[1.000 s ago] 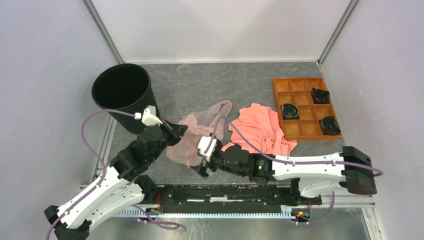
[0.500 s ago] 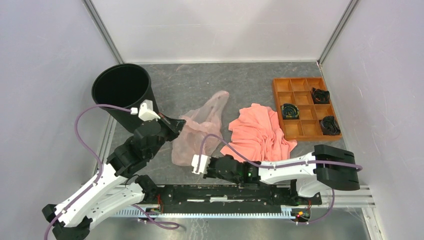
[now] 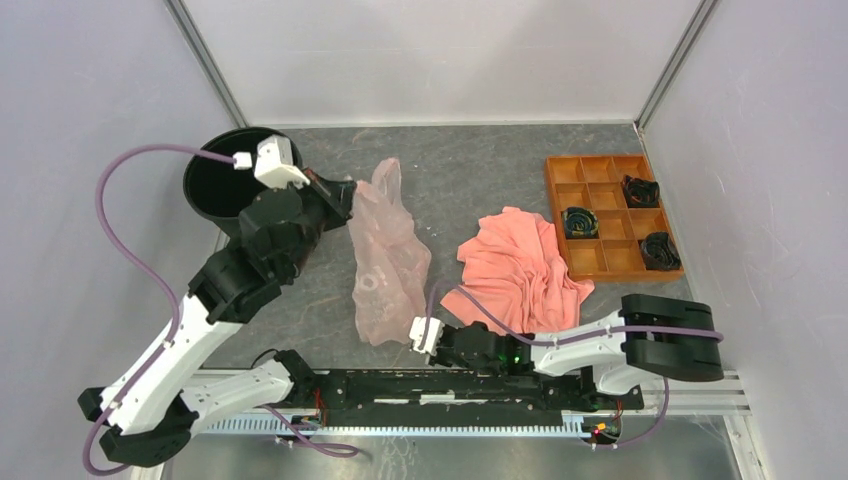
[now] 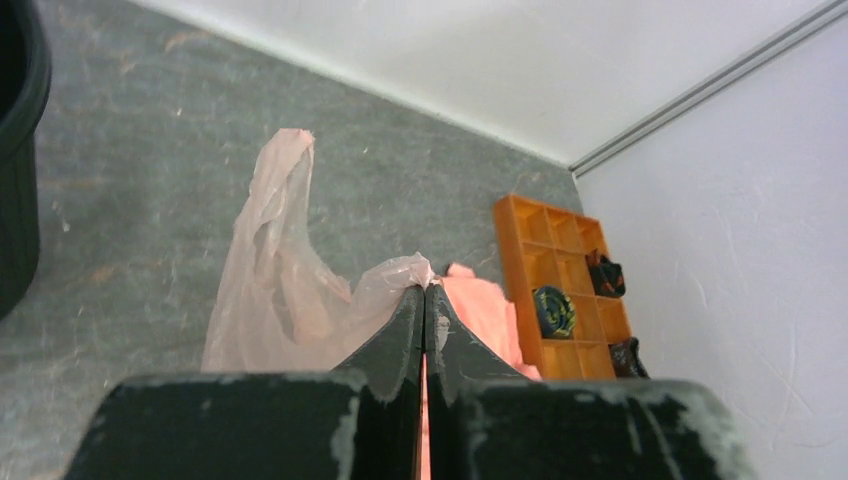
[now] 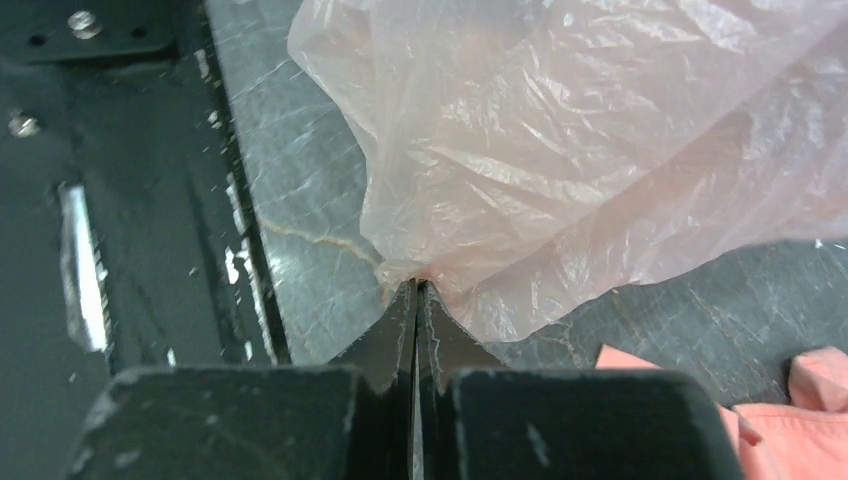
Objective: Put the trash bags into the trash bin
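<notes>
Far L: the black trash bin [image 3: 212,190] stands upright at the back-L corner of the grey surface [image 3: 480,160], mouth open, inside dark. The L arm [image 3: 200,320] reaches up alongside it and covers part of the bin's R rim in the top view.

The L hand [image 4: 424,290] sits just beside the bin's R side, fingers pressed together on a fold of the trash bag [image 3: 385,260]. Its wrist view shows pink film bunched at the tips, no gap btwn them.

The bag is outside the bin. It is thin, see-through, pale pink, strung out lengthwise over the surface from the L hand down toward the near edge. One loop handle [image 4: 288,160] pokes up past the L hand toward the back wall [image 3: 430,60]. A faint pale marking shows on the bag's lower half. Whether the bag's middle rests on the surface or hangs just above it can't be told.

At the bag's near end the R hand [image 5: 415,285] pinches a corner, fingers closed flat w/ a puckered bit of film caught at the tips. It is low over the surface, just beside the black base rail [image 3: 450,385]. The R arm [image 3: 590,345] lies low along the near edge, reaching in from the R.

R of the bag, apart from it in the top view, a coral-orange cloth [image 3: 520,265] lies crumpled on the surface. Further R sits a flat orange tray [image 3: 585,262] w/ compartments. Three of them hold dark coiled items [image 3: 640,190], too small to identify.
</notes>
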Robot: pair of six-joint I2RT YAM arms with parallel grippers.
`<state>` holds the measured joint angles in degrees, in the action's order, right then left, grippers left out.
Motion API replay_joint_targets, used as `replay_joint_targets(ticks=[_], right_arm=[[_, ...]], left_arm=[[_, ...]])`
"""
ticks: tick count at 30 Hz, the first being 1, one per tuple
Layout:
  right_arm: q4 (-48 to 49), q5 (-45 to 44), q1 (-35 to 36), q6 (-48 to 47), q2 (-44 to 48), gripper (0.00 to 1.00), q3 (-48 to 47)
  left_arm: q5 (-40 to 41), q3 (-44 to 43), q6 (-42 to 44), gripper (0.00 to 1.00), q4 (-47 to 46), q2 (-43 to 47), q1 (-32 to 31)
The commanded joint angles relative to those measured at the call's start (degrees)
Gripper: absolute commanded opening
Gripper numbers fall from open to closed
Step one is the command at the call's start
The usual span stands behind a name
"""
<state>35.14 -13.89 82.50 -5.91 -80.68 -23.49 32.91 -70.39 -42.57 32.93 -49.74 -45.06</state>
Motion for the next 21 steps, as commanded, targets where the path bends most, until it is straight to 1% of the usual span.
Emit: replay_joint_targets(ticks=[1, 5, 8, 10, 11, 12, 13, 14, 15, 16, 17, 18, 20, 21], right_arm=[[3.01, -7.45, -0.68, 3.17, -3.44, 0.0, -6.36], [1.07, -8.95, -3.17, 4.11, -8.39, 0.0, -13.78], [2.49, -8.18, -4.84, 4.46, -10.51, 0.0, -17.86], [3.61, -6.57, -5.89, 3.7, -11.69, 0.0, -20.39], [3.43, -5.73, -6.11, 3.36, -11.98, 0.08, -21.73], [2.8, -5.02, -6.2, 2.83, -11.92, 0.23, -22.4], [2.14, -4.48, -6.2, 2.58, -11.39, 0.35, -22.29], [2.05, -3.41, -6.21, 2.76, -10.41, 0.46, -21.32], [2.22, -2.74, -6.21, 3.56, -8.77, 0.58, -18.35], [2.65, -2.41, -6.17, 4.58, -6.9, 0.66, -15.65], [2.85, -1.97, -6.22, 5.73, -4.11, 0.72, -12.74], [1.91, -1.81, -6.22, 7.49, -1.45, 0.75, -9.45], [-2.18, -0.73, -6.22, 9.16, 5.91, 0.79, -3.44], [-5.83, -1.04, -6.25, 9.61, 10.77, 0.81, -0.55]], left_arm=[[-2.11, -10.4, 10.22, 0.02, -3.96, -4.31, 0.26], [-10.15, -17.23, 13.38, 0.02, -6.0, -9.09, 0.23], [-15.86, -20.84, 14.79, 0.02, -6.32, -11.87, 0.24], [-18.81, -21.76, 16.34, 0.02, -6.21, -12.98, 0.23], [-19.55, -21.4, 17.05, 0.02, -5.94, -13.17, 0.23], [-20.04, -20.48, 17.9, 0.02, -5.28, -13.08, 0.23], [-20.38, -18.87, 18.66, 0.02, -4.66, -12.64, 0.26], [-20.58, -16.5, 19.41, 0.02, -4.42, -11.93, 0.24], [-21.08, -13.97, 20.32, 0.02, -4.21, -10.89, 0.25], [-22.62, -10.72, 21.27, 0.02, -4.24, -9.64, 0.24], [-24.67, -7.45, 22.13, 0.02, -4.46, -8.28, 0.28], [-27.16, -4.33, 22.73, 0.02, -4.86, -6.9, 0.24], [-33.32, 0.7, 23.28, 0.02, -4.63, -4.74, 0.17], [-36.55, 2.63, 23.27, 0.02, -3.95, -3.64, 0.15]])
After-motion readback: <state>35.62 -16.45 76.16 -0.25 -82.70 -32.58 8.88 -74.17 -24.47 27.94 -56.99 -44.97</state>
